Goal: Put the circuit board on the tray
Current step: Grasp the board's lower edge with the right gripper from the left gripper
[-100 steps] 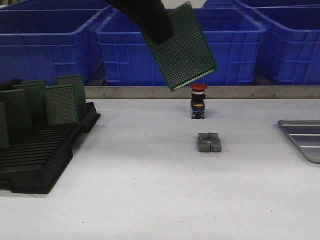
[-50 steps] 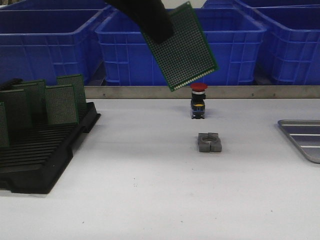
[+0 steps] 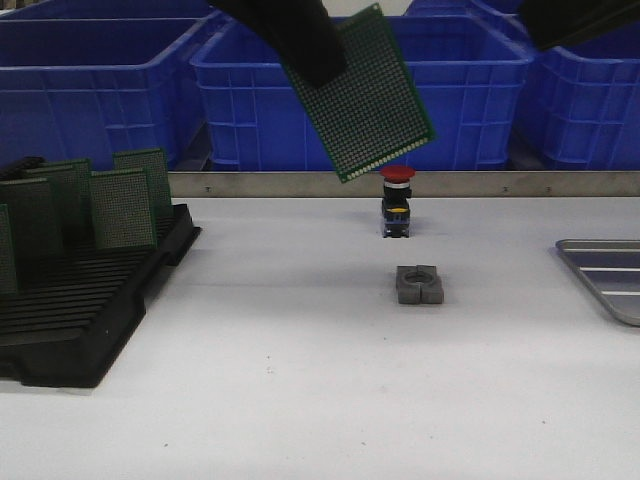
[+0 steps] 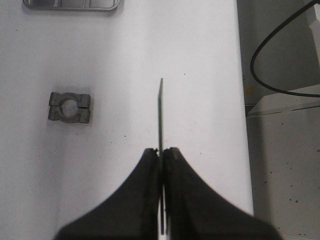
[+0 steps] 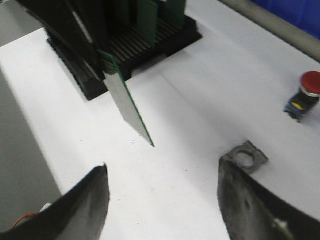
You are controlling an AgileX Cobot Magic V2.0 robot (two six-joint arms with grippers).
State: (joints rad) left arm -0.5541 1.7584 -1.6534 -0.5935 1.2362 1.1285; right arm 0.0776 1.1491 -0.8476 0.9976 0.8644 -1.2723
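My left gripper (image 4: 161, 155) is clamped on the circuit board (image 3: 365, 95), fingers (image 4: 147, 165) pressed flat against both faces. In the left wrist view the board shows edge-on, a thin line sticking out past the fingertips. In the front view it hangs tilted, high above the table (image 3: 300, 350), one lower corner just above the red push button (image 3: 397, 200) as seen from there. It touches nothing but me.

My right gripper (image 5: 162, 197) has its jaws wide apart and holds nothing. Its arm (image 3: 575, 20) only shows as a dark shape at the top right of the front view. In its wrist view the held board and the black rack (image 5: 150, 47) sit ahead of the fingers.

The tray (image 3: 605, 275) lies flat at the right edge of the table, partly cut off, well apart from the board. A grey metal clamp block (image 3: 418, 285) sits mid-table, in front of the button. The rack, on the left, carries several more green boards (image 3: 122, 208) standing upright in its slots. Blue bins (image 3: 120, 80) line the back behind the metal rail.
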